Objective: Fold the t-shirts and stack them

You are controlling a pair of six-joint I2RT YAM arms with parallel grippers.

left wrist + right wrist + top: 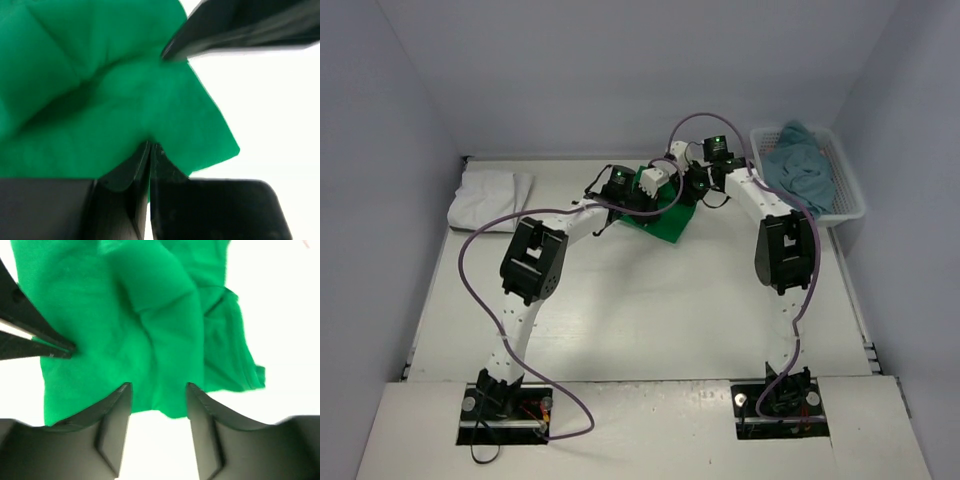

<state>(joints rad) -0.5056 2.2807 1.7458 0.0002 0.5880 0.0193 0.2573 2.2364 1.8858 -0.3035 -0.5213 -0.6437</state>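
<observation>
at the far left of the table (pixel 650 320) a white t-shirt (pixel 488 198) lies folded near the back wall. toward the middle, the left gripper (pixel 149 150) has its jaws pressed together, pinching an edge of the bright green t-shirt (pixel 665 224), which lies rumpled and partly folded on the table at the back centre, under both wrists. just right of it the right gripper (pixel 159 386) hangs low over the same shirt's edge, jaws spread apart with nothing between them, the cloth lying below. at the far right a dull teal-blue t-shirt (pixel 802 172) sits bunched in a white lattice basket (pixel 850 205).
</observation>
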